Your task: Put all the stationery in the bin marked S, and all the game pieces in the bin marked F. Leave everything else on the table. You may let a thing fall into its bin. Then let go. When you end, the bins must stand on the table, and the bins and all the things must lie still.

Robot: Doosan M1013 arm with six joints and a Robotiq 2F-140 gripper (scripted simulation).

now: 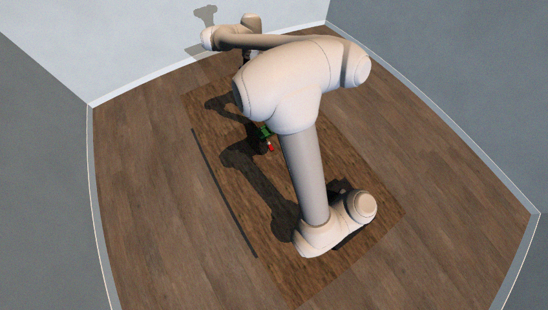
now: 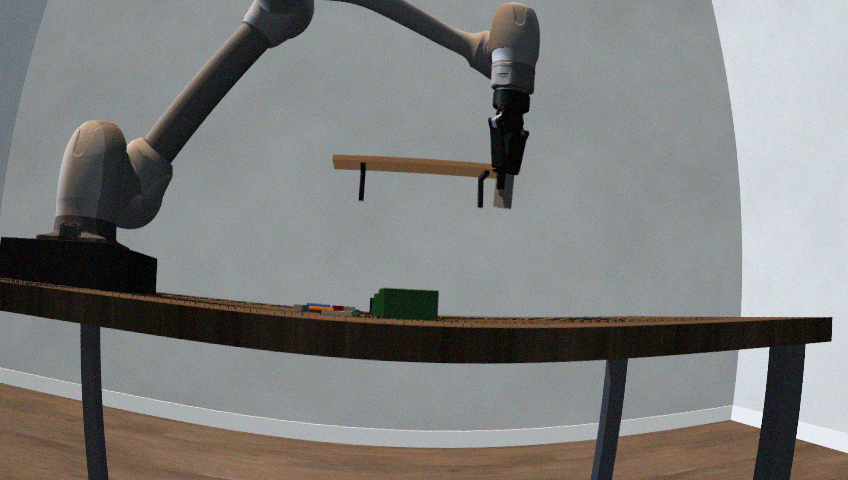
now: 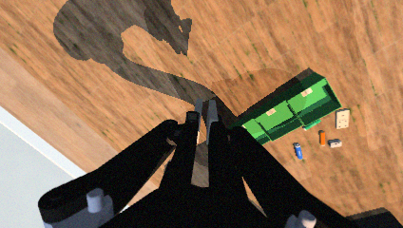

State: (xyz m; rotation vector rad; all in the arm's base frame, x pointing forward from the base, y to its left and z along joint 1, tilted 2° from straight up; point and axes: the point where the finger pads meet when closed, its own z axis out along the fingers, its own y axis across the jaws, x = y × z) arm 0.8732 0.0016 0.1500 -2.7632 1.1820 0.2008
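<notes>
My gripper (image 2: 503, 197) hangs high above the table's far part, fingers pointing down, shut with nothing between them; in the wrist view its fingertips meet over bare wood. Three joined green bins (image 3: 291, 109) stand on the table off to the side and far below; their label letters are too small to read. The bins also show in the side view (image 2: 404, 303) and from above (image 1: 265, 132). Beside them lie small things: a blue piece (image 3: 297, 150), an orange piece (image 3: 322, 138), a small grey piece (image 3: 335, 142) and a beige tile (image 3: 342, 119).
A wooden shelf (image 2: 413, 165) is fixed to the wall behind the gripper. The arm's base (image 2: 77, 261) stands on a black block at the table's end. In the overhead view the arm hides most of the table's middle; a red-tipped piece (image 1: 270, 146) shows there.
</notes>
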